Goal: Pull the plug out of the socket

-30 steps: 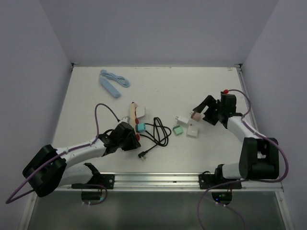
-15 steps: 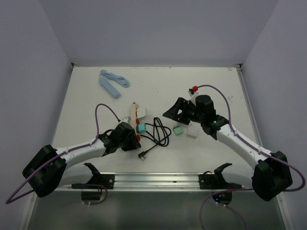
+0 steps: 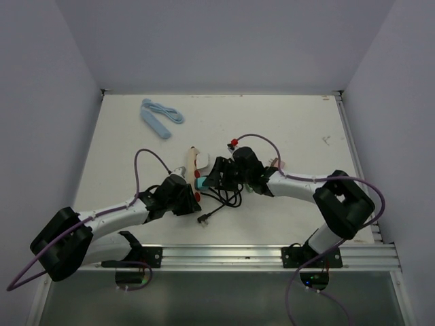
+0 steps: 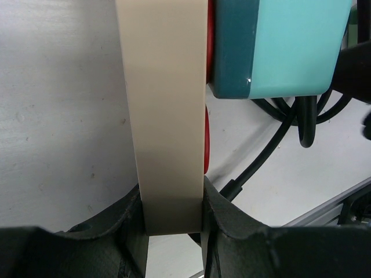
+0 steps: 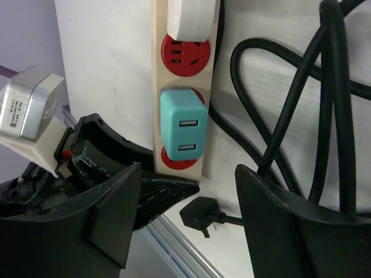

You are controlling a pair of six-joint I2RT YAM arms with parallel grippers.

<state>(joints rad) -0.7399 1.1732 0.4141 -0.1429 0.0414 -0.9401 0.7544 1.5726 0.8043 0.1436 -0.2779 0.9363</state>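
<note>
While the left gripper [image 4: 173,208] is clenched on the near end of the beige power strip [image 4: 165,116], the items stand as follows.

Item one: teal plug [image 5: 182,133]. A squat block with two USB ports in its face, seated in a red socket on the lower part of the strip in the right wrist view. In the top view it is just left of centre. It looks like rigid plastic, light, with smooth and probably slippery sides. Only its pins are likely to hold it in. The best hold appears to be across two opposite flat sides, low on the body, with a pull straight out from the strip face.

Item two: power strip. Slim, stiff and probably light. It would likely lift with the plug if it were not pinned.

Item three: right gripper [image 5: 188,179]. Its fingers are spread wide on either side of the strip's end, just short of the plug and touching nothing.

Item four: white plug [image 5: 190,17], at the top of the strip, with one bare red socket between it and the teal one.

Item five: black cable [image 5: 324,104], looped on the table [image 5: 110,58] just beside the strip. It could snag a finger.
</note>
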